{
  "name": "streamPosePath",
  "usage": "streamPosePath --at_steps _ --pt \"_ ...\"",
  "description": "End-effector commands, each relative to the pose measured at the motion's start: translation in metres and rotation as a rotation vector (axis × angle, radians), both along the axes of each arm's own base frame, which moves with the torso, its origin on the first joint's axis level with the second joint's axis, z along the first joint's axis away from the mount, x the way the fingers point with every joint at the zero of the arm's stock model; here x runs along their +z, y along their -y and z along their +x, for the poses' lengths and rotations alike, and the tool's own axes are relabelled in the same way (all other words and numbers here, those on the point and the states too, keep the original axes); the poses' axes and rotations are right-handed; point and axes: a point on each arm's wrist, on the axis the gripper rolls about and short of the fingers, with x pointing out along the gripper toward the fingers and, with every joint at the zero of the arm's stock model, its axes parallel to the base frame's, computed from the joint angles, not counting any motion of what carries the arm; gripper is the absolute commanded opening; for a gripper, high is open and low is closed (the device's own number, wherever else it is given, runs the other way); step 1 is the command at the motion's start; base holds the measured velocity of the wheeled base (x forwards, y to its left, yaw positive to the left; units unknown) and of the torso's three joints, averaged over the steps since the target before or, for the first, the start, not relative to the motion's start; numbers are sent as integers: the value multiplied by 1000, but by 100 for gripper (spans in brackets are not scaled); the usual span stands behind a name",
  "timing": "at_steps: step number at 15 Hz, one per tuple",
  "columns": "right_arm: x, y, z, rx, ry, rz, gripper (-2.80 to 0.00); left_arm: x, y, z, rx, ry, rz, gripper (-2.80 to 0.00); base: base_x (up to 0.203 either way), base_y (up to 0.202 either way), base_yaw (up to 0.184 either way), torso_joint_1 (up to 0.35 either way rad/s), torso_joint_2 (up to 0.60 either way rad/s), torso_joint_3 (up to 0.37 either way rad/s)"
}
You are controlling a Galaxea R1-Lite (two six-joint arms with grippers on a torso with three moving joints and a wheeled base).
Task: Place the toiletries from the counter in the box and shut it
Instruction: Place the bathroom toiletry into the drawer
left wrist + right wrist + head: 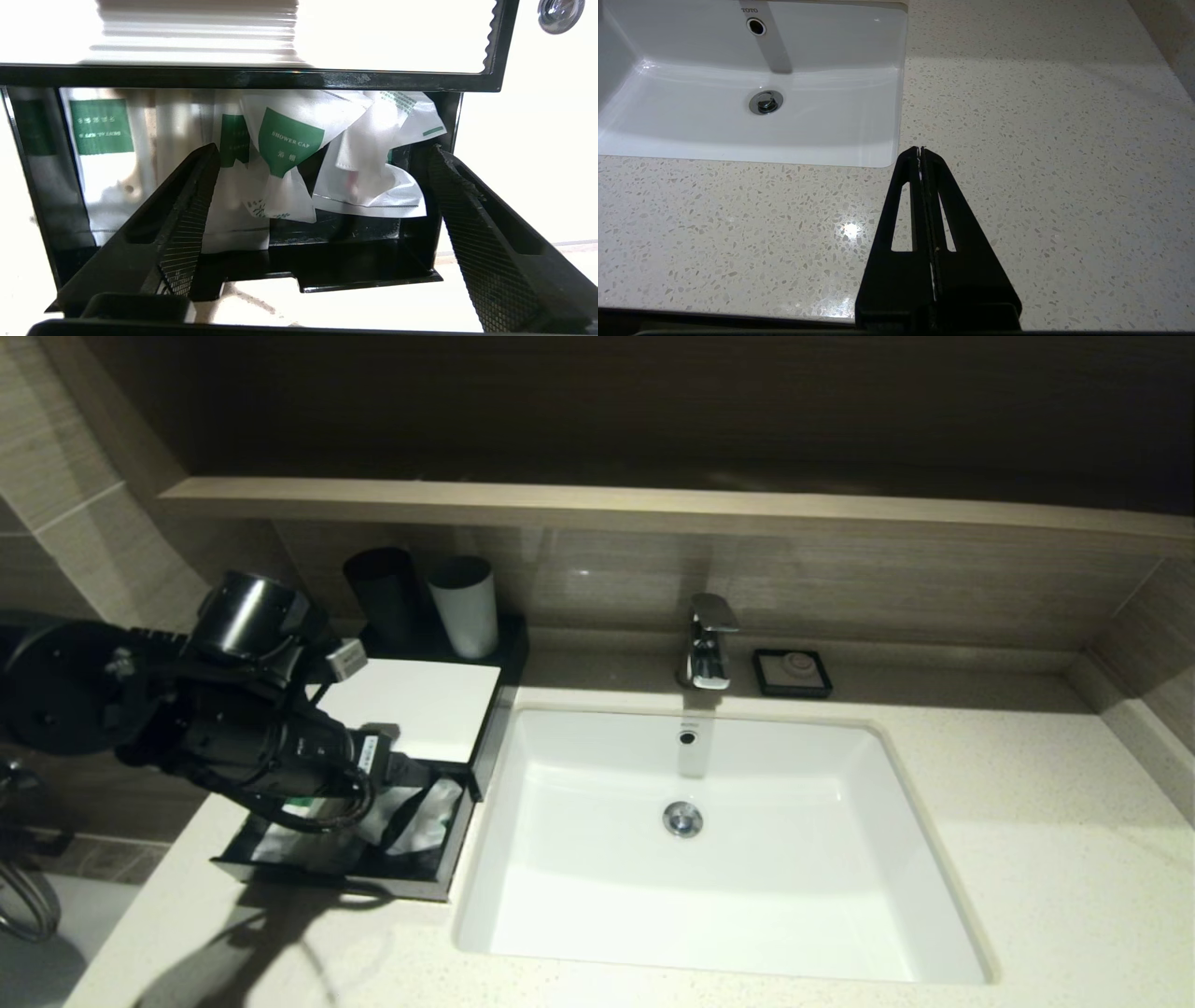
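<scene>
On the counter [1027, 821], sachets [289, 144] lie between the spread left hand [322, 154].

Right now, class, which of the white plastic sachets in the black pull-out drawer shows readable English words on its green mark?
The crumpled white sachet in the drawer's middle: its green patch reads SHOWER CAP. The flat sachet at the far side shows only blurred lettering.
</scene>
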Motion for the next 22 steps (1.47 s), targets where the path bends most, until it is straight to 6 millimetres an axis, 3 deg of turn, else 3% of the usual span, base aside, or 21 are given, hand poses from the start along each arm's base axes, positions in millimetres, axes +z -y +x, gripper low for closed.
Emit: streamPosePath --at_steps 1,6,7,22 --pt "0 0 0 0 -1 0 -280 8 -2 -7 15 19 -16 0 0 0 0 0 0 0" --pt "0 0 0 0 -1 0 -280 16 -4 -13 19 44 -28 0 0 0 0 0 0 0" --pt "0 0 0 0 -1 0 -280 15 -3 -12 19 39 -26 -280 0 0 0 0 0 0" --pt "0 0 0 0 -1 0 -280 -4 -3 -11 16 -42 0 -280 0 0 0 0 0 0"
